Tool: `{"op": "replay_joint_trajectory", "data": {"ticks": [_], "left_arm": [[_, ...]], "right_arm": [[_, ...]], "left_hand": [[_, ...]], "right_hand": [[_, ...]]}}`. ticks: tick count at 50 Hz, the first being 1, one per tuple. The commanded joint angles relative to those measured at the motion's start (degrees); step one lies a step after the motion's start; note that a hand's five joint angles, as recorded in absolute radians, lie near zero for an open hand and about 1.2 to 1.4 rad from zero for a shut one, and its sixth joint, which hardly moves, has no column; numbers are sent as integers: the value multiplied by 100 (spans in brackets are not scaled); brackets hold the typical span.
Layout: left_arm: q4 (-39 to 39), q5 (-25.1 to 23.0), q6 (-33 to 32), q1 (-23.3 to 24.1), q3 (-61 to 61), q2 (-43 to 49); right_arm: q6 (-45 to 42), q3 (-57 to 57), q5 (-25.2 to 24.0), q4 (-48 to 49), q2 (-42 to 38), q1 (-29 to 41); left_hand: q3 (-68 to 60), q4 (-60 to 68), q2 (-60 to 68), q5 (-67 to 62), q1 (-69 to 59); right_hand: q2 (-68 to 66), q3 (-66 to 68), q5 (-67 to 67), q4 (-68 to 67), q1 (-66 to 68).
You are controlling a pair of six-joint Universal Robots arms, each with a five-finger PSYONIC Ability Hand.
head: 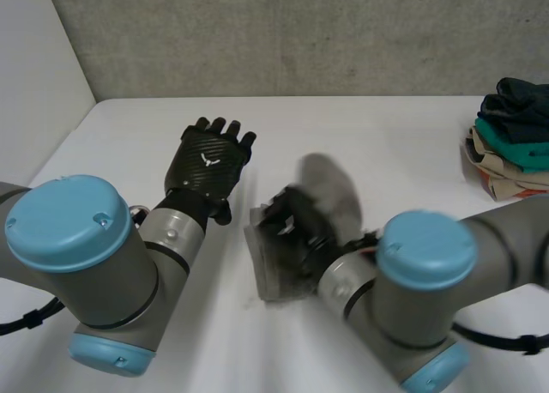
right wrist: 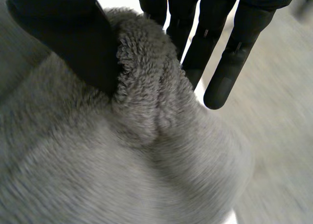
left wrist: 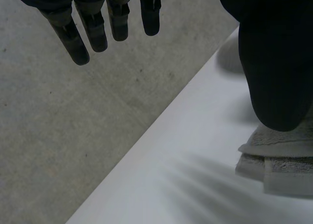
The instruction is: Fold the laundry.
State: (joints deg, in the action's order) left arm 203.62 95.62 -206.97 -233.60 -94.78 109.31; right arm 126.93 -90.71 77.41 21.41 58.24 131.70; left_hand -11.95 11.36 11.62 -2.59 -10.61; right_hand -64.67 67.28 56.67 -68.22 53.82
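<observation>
Grey towel (head: 268, 269) is lying folded on the table (head: 386, 144) near the front edge, between the two arms. Right hand (head: 296, 230) is moving fast over it, pinching a raised ridge of the pile: in the right wrist view the thumb (right wrist: 68, 43) is pressing one side of the ridge and the straight fingers (right wrist: 222, 77) are standing on the other. A towel flap is swinging at the hand's 1 o'clock. Left hand (head: 208, 163) is hovering at the towel's 10 o'clock, apart from it, fingers (left wrist: 78, 38) straight and spread, holding nothing. A clothes pile (head: 513, 136) is sitting at the table's 2 o'clock edge.
</observation>
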Motion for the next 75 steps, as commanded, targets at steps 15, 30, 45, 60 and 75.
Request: {"op": "replay_joint_trajectory", "data": {"ticks": [15, 30, 45, 60, 75], "left_arm": [[-138, 27, 771, 376, 881, 371], [-2582, 870, 1422, 764, 2096, 2085], [-2556, 950, 1422, 746, 2078, 1313], [-2098, -332, 1422, 501, 1709, 328], [-2090, -544, 1484, 368, 1612, 380]], "right_arm": [[4470, -70, -499, -822, 1233, -1621], [4165, 1688, -508, -2985, -779, -1621], [2854, 969, 757, -1985, 151, -1314], [2424, -1282, 477, -331, 1093, -496], [2345, -1001, 450, 556, -40, -549]], "left_hand": [[195, -136, -162, 259, 61], [157, -98, -124, 220, 22], [190, -132, -158, 254, 56], [173, -115, -141, 237, 39], [157, -98, -124, 220, 22]], "right_hand": [[5467, -5728, -5667, 5822, -4382], [5467, -5728, -5667, 5822, -4382], [5467, -5728, -5667, 5822, -4382], [5467, -5728, -5667, 5822, -4382], [4975, -5235, -5175, 5329, -3890]]}}
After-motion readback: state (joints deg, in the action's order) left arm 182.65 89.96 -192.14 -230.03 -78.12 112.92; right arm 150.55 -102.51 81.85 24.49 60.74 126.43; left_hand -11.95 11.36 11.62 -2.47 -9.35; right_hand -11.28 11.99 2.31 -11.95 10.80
